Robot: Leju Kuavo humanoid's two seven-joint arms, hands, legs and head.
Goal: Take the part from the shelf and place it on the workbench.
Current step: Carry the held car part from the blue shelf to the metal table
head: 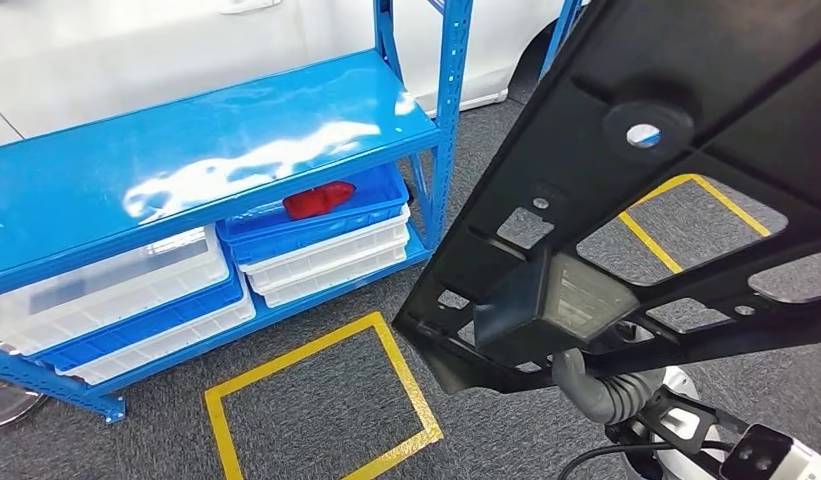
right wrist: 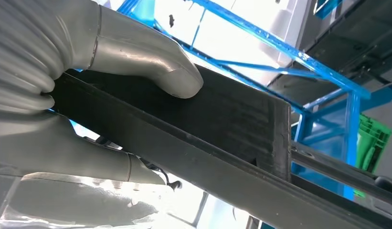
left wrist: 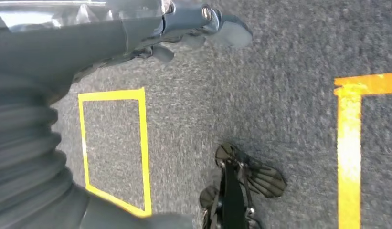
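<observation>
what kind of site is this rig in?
Likely a workshop or automotive parts area: a blue steel shelf stacked with plastic bins, yellow tape squares on grey carpet, and the right hand gripping a large black panel.

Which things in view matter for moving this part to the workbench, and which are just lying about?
Part of the job:
- black panel part, off the shelf and held up
- right hand, gripping the part's edge
- blue shelf, where it came from

Just lying about:
- red piece in a blue bin
- white bins
- yellow floor square
- left hand, holding nothing
</observation>
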